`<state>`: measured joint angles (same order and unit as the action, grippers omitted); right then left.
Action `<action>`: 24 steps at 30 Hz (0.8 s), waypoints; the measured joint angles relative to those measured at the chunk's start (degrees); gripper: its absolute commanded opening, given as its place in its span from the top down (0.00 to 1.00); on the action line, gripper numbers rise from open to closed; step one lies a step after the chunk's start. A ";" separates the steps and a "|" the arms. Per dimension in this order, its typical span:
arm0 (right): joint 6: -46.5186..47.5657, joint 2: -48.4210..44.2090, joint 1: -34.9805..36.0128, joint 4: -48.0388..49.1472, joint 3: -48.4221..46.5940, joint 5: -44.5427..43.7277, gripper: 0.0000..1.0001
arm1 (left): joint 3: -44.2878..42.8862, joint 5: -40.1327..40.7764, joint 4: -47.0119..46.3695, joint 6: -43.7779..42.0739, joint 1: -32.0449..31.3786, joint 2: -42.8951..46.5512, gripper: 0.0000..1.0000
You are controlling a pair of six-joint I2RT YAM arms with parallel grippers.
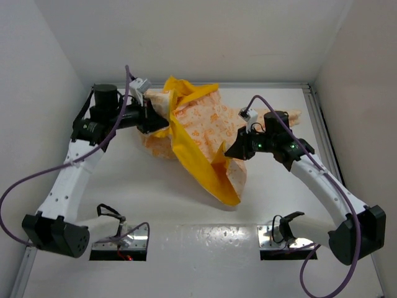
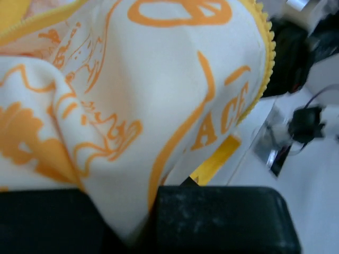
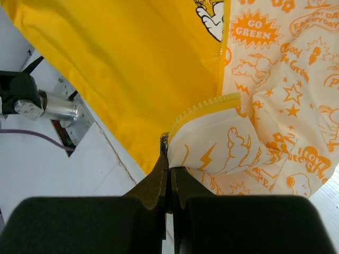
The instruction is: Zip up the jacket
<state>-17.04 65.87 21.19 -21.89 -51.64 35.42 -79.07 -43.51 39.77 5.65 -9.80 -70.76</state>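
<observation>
Table: white table (image 1: 186,205), walled in on three sides; both arms reach over it from the near edge.
Jacket: the jacket (image 1: 201,121) lies crumpled at mid-table toward the back, between the two grippers. Cream fabric with orange print. It is bunched and partly lifted, not spread flat.
Lining: the yellow lining (image 1: 198,164) shows as a broad strip running down toward the near side, so the front is open.
Left gripper: the left gripper (image 1: 151,116) is at the jacket's upper left edge. In its wrist view printed fabric drops into the gap between the two black fingers; jaws are pinching a fold of the jacket.
Right gripper: the right gripper (image 1: 237,149) is at the jacket's right side, low on the front edge. In its wrist view the jaws are pressed together on the corner where the zipper row ends.
Zipper teeth: a yellow zipper row (image 3: 206,107) curves along the folded cream edge, separate from any mating row.
Metal piece: a small metal piece (image 3: 164,142) sits just above the right fingertips at the row's end; too small to tell whether it is the slider or an end pin.
Progress: judged early. No teeth are meshed in any view. The two front edges are not brought together, and both engaging the ends and pulling the slider up remain to be done.
</observation>
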 measured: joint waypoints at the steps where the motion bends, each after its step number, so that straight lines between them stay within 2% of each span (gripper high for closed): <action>1: -0.11 0.00 0.00 0.15 0.02 -0.26 1.00 | 3.37 -0.63 -5.75 3.93 -0.28 2.34 1.00; 5: -2.27 -0.33 0.00 3.15 0.74 0.70 1.00 | 20.63 -1.55 -25.62 21.14 -2.62 7.91 1.00; 11: -7.41 -0.70 0.35 8.52 2.01 3.26 1.00 | 35.58 6.80 -40.81 44.78 -7.10 6.12 1.00; 16: -9.05 -0.46 2.14 11.37 1.66 4.68 1.00 | 37.68 6.64 -48.26 55.84 -7.72 6.21 1.00; 24: -11.43 0.76 4.46 16.02 1.03 6.82 1.00 | 39.19 0.59 -59.54 63.82 -10.86 9.14 1.00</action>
<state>-28.47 66.63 25.65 -5.87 -50.61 42.24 -39.88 -42.92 -19.77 69.47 -20.67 -61.63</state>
